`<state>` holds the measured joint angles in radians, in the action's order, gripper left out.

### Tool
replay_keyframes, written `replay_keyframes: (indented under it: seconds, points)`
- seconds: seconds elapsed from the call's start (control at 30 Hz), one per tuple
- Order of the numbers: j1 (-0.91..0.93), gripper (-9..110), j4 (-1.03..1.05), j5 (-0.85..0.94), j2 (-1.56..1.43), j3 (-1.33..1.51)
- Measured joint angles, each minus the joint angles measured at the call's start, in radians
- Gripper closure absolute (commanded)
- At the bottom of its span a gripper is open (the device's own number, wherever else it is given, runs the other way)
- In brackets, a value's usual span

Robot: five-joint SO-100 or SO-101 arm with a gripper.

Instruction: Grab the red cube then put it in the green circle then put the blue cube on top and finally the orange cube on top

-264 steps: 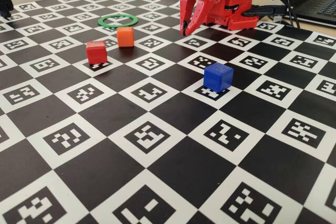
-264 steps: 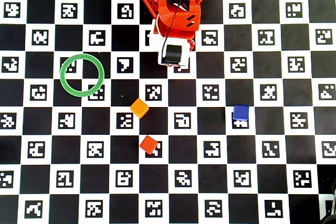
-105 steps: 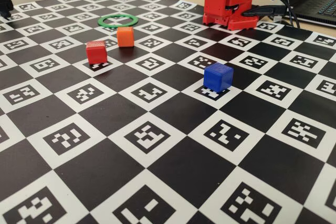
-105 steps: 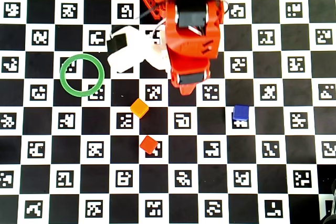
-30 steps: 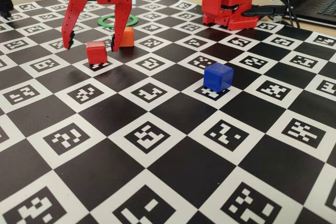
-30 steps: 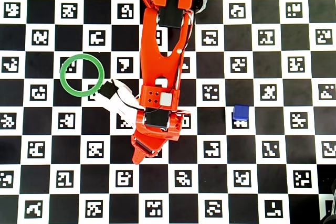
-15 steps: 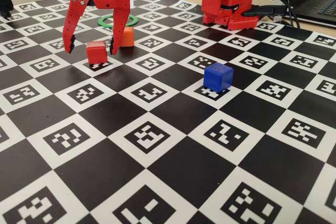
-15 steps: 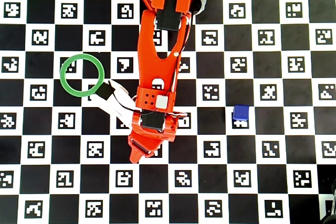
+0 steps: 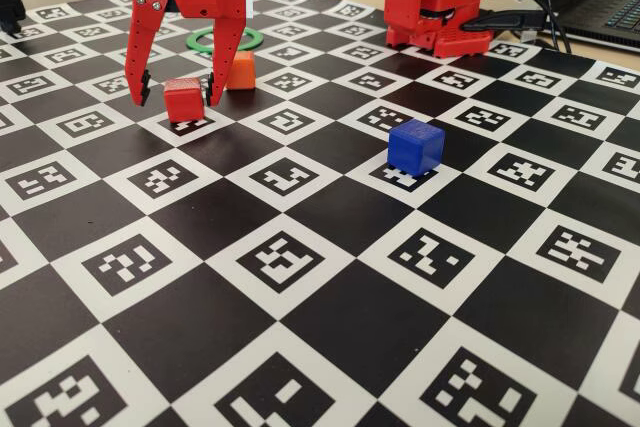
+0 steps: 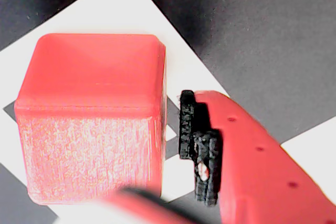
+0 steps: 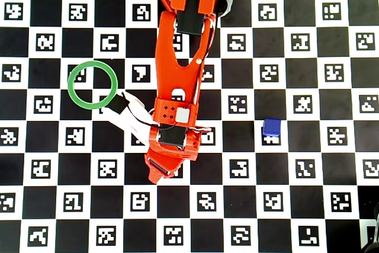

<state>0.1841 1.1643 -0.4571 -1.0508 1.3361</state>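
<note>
Red cube (image 9: 184, 100) flat, upright between spread fingers (image 9: 141, 82)

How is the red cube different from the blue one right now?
The red cube sits between the gripper's open jaws; the blue cube stands alone with nothing near it. In the fixed view the red cube lies farther back on the left, close to the orange cube, while the blue cube is nearer and to the right. Both look the same size and rest flat on the checkered board.

Checkered marker board (image 9: 300, 207) bearing red cube (image 9: 184, 100), orange cube (image 9: 240, 69), blue cube (image 9: 415, 146), green circle (image 9: 200, 45).
</note>
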Motion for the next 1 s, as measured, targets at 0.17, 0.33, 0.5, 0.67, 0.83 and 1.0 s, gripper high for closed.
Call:
replay_keyframes:
  seconds: [0.17,0.33,0.5,0.67,0.83,1.0]
  points:
    - [-0.002,80,0.0,0.0,0.0,0.009]
    - [-0.006,84,-0.011,0.0,0.0,0.017]
    - [-0.006,86,-0.025,0.0,-0.002,0.021]
    - [-0.006,88,-0.026,0.028,-0.002,0.021]
    - [-0.006,90,-0.026,0.048,-0.002,0.021]
    - [-0.011,91,-0.031,0.055,-0.003,0.031]
